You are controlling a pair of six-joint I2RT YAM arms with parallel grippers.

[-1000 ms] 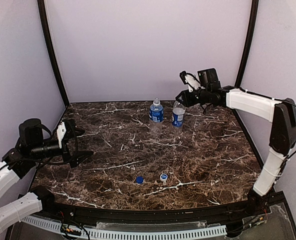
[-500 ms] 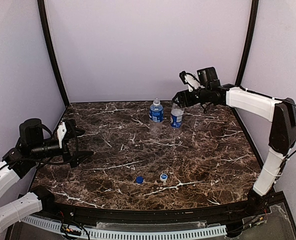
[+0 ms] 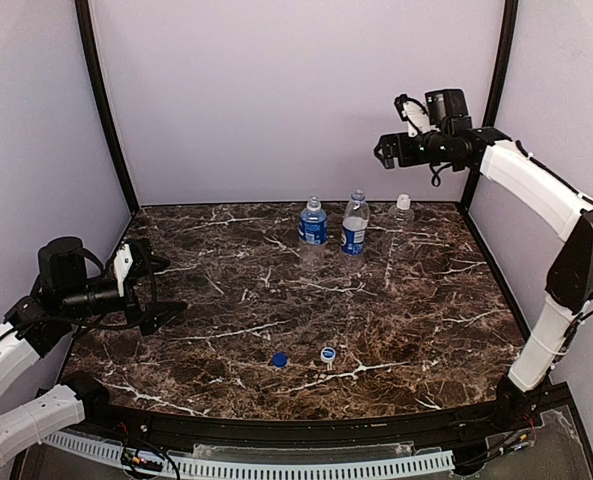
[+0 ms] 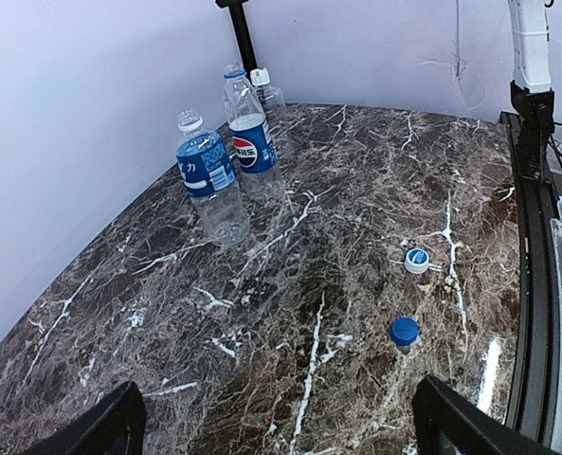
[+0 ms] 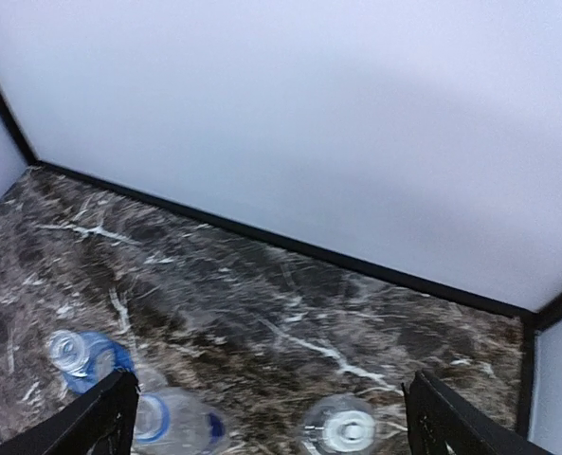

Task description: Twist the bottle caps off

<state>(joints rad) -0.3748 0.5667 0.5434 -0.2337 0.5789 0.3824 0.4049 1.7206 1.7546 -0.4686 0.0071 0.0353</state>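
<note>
Three bottles stand at the back of the marble table (image 3: 416,320). The left blue-label bottle (image 3: 314,224) (image 4: 208,180) has an open mouth. The middle blue-label bottle (image 3: 355,224) (image 4: 249,142) shows a blue ring at its neck. The plain bottle (image 3: 402,211) (image 4: 270,95) carries a white cap (image 5: 345,431). A blue cap (image 3: 279,359) (image 4: 405,330) and a white-rimmed cap (image 3: 328,353) (image 4: 416,260) lie loose near the front. My right gripper (image 3: 382,152) (image 5: 276,417) hangs open, high above the bottles. My left gripper (image 3: 166,288) (image 4: 281,427) is open and empty at the left.
Pale walls and black corner posts (image 3: 104,110) close in the back and sides. The right arm's base (image 4: 532,85) stands at the near edge.
The right gripper opened at the bottle tops, then rose and drew right, uncovering the plain bottle. The middle bottle shifted slightly. The left arm stayed still.
</note>
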